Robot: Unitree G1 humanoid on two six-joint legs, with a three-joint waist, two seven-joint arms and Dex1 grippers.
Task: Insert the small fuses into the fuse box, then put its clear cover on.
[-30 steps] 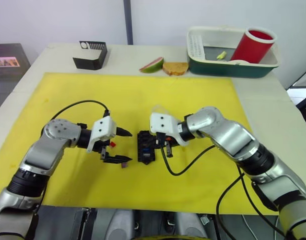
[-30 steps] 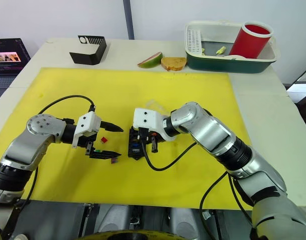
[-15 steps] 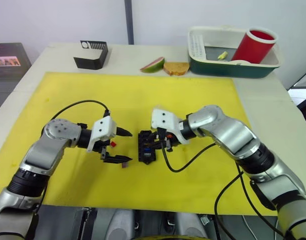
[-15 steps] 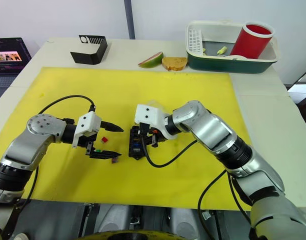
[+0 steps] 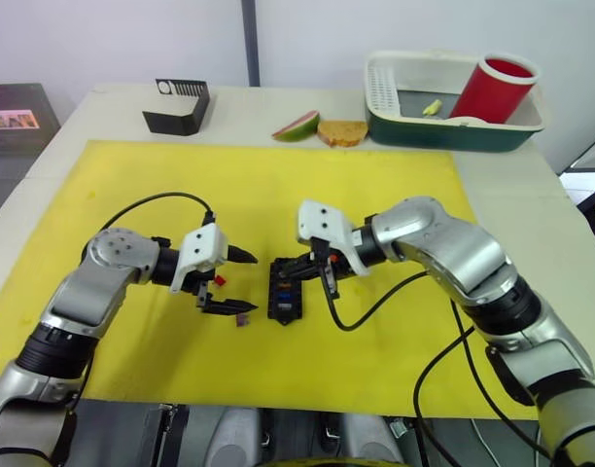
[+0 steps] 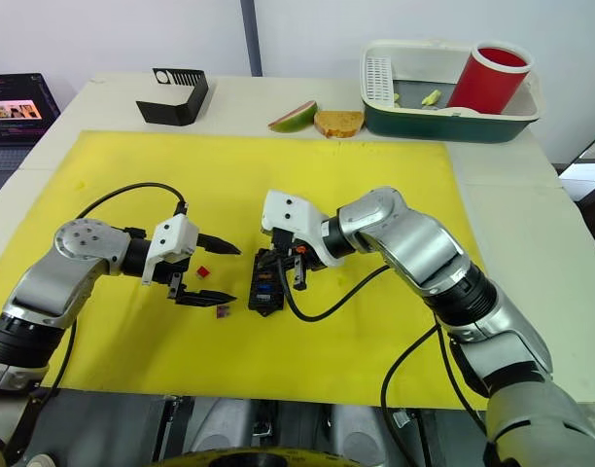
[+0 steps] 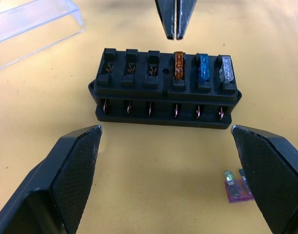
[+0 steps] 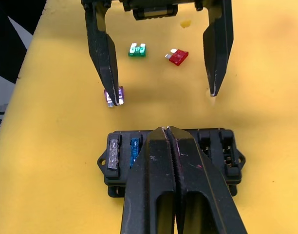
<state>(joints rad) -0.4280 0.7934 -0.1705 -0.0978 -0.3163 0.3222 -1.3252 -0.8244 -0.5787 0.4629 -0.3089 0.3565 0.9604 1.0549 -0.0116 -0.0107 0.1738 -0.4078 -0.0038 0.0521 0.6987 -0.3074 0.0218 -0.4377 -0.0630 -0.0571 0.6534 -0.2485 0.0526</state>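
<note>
Three fuses already sit in the box [image 7: 165, 90], which lies on the yellow mat [image 5: 375, 204]: amber [image 7: 178, 66], blue [image 7: 203, 67] and grey [image 7: 227, 69], side by side at one end of its top row, with three slots at the other end empty.

Start at your left of the box. Your left gripper [image 5: 236, 282] hangs just beside it with its fingers spread wide, holding nothing. A purple fuse [image 8: 114, 95] lies on the mat at one fingertip, too close to tell whether it touches. A green fuse [image 8: 137, 49] and a red fuse [image 8: 178, 57] lie a little farther from the box, under that gripper, near each other but apart.

Over the box, your right gripper [image 8: 167, 130] has its fingers pressed together with nothing between them. Their tips sit just above the top row, beside the amber fuse.

Beyond the box, on the side away from the left gripper, the cover [image 7: 34, 27] rests on the mat, near the box but clear of it.
</note>
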